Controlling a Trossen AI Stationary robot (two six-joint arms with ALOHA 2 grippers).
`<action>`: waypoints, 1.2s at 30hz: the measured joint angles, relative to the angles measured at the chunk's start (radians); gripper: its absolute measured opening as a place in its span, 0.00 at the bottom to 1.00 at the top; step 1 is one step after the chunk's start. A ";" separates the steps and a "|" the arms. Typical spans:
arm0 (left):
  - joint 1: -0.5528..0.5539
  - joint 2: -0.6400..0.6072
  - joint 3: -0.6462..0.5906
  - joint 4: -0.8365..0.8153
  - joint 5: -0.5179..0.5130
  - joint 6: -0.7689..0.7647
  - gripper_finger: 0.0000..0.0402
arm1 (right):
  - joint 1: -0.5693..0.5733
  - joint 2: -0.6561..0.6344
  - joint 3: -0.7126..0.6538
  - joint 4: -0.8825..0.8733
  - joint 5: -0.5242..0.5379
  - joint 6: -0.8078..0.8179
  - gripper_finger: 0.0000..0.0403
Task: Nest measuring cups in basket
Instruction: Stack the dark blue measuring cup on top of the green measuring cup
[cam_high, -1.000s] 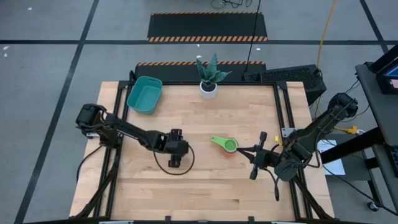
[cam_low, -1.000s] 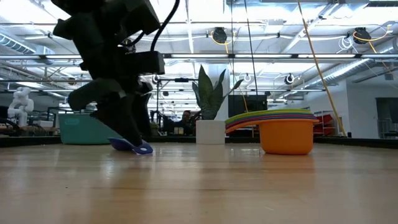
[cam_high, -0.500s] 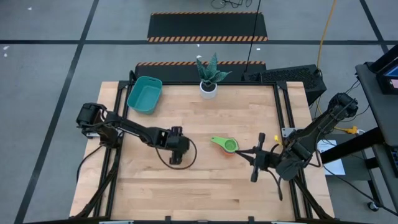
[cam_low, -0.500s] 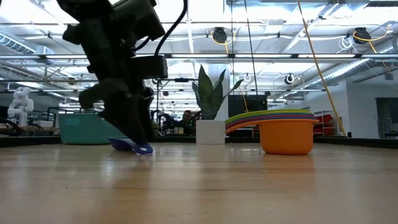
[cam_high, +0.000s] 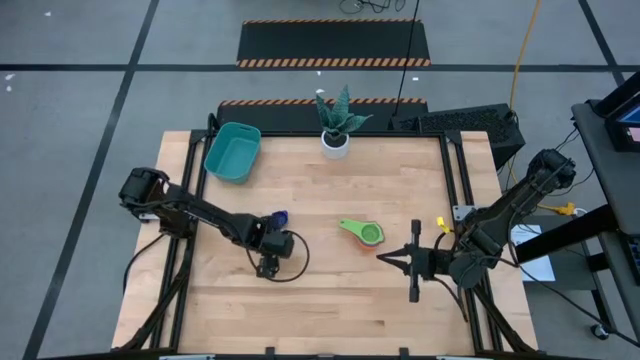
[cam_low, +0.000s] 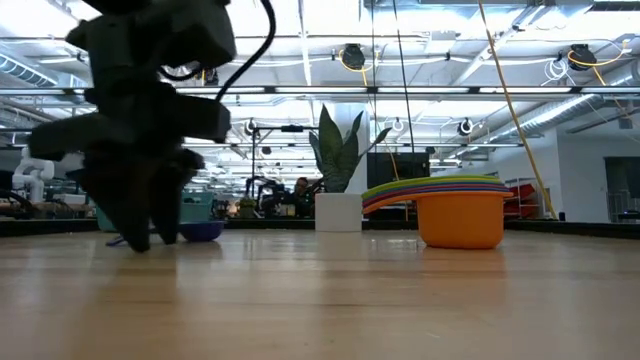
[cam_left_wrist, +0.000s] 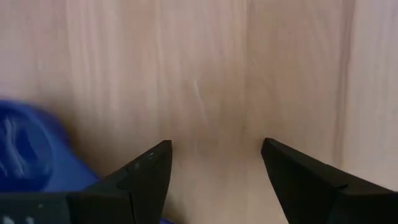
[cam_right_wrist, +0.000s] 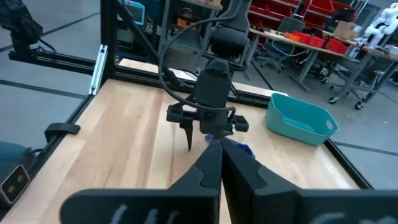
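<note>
On the near half of the tabletop (cam_high: 330, 300), the left claw (cam_high: 266, 268) is seen pointing down at bare wood, its fingers spread and nothing between them. Just beyond it, a dark blue measuring cup (cam_high: 279, 217) is found lying alone on the wood, beside the claw rather than inside it. At the same depth, off to the right, the right claw (cam_high: 385, 255) is kept clenched on nothing, level with a nested stack of measuring cups (cam_high: 366, 233) with green uppermost and orange at the bottom. The step in hand is judged to be the pickup of the blue cup; the spread fingers would need to be brought over its rim or handle and closed. Wide open wood is left between the two arms, so little crowding is expected. Farther back, the teal basket (cam_high: 232, 153) is set at the far-left corner, close to the tabletop's edges, with a potted plant (cam_high: 336, 122) near it at the back edge. No cup can be made out in the basket.
</note>
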 joint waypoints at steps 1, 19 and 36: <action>-0.013 -0.007 0.000 -0.010 -0.004 -0.023 0.63 | 0.003 0.000 0.000 0.000 0.000 0.000 0.00; -0.107 -0.203 -0.039 -0.133 -0.422 -0.596 0.63 | 0.015 0.000 0.000 0.000 0.001 0.001 0.00; -0.068 -0.202 -0.282 0.216 -0.407 -0.682 0.67 | 0.015 0.000 0.000 -0.001 0.001 -0.001 0.00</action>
